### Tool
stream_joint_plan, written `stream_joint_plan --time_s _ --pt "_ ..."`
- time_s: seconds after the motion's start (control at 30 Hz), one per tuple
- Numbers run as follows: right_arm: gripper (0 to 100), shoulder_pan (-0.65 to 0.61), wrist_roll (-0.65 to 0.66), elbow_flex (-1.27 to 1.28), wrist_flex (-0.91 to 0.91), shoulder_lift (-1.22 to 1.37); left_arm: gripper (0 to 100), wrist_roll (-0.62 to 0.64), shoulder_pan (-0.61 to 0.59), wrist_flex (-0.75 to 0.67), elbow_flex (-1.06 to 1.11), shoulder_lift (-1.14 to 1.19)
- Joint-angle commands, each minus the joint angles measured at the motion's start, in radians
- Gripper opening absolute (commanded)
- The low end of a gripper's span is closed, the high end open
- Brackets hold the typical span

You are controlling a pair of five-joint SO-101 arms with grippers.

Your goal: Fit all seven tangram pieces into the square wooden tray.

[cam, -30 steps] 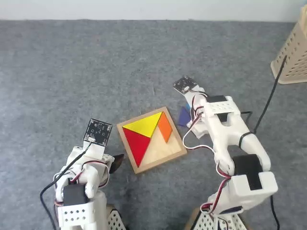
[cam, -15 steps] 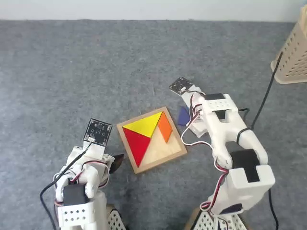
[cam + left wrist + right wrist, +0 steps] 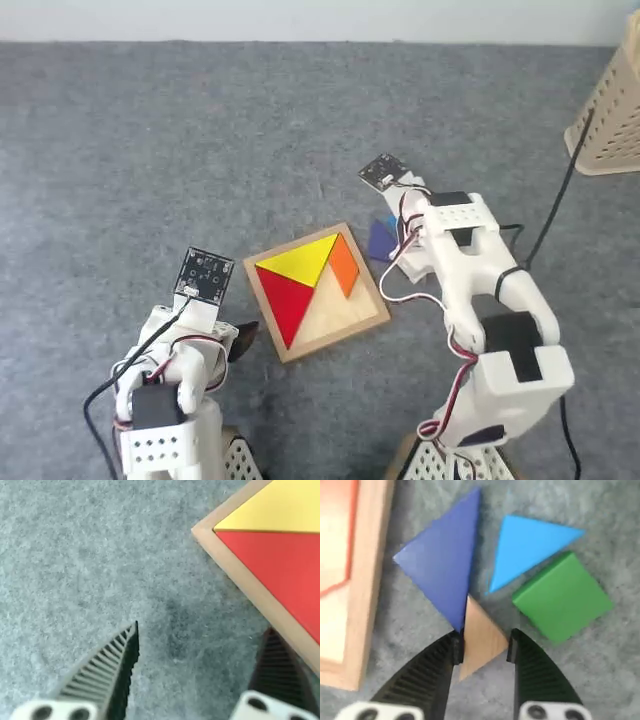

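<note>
1. Closing the right pincer (image 3: 484, 647) to a narrow gap on a pale wooden triangle (image 3: 481, 637), with both black fingers (image 3: 451, 655) pressing against its sides.
2. Lying just beyond those fingertips: a dark blue triangle (image 3: 442, 575), touching the pale piece at its tip; a light blue triangle (image 3: 525, 542) just beside it; and a green square (image 3: 562, 597) just off the other finger.
3. Sitting to one side of the right pincer, past the dark blue triangle: the square wooden tray (image 3: 370, 580), with its rim near that piece.
4. Holding the left pincer (image 3: 200, 645) wide open over grey carpet (image 3: 75, 555), gripping nothing.
5. Pointing toward a corner of the tray just ahead, with one fingertip overlapping the rim; contact impossible to tell.
6. Resting inside the tray: a yellow triangle (image 3: 300, 262) and a red triangle (image 3: 285, 302) meeting along an edge nearer the left pincer, and an orange parallelogram (image 3: 344, 268) on the side toward the right pincer, with bare wood showing beside them.
</note>
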Motion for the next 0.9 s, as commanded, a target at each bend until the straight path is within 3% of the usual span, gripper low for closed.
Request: stream_joint_plan --time_s 0.0,0.2,0.57,0.87 --pt "9.8 -0.008 -0.034 -0.025 0.054 -0.150 35 -0.005 0.005 0.000 -0.005 -0.014" --pt "9.7 -0.065 -0.034 -0.025 0.122 -0.298 35 -0.005 0.005 0.000 -0.005 -0.014" --pt "9.7 -0.409 -0.026 -0.048 0.051 -0.242 35 -0.005 0.005 0.000 -0.005 -0.014" --pt "9.8 -0.453 -0.031 -0.184 0.039 -0.065 35 -0.005 0.005 0.000 -0.005 -0.014"
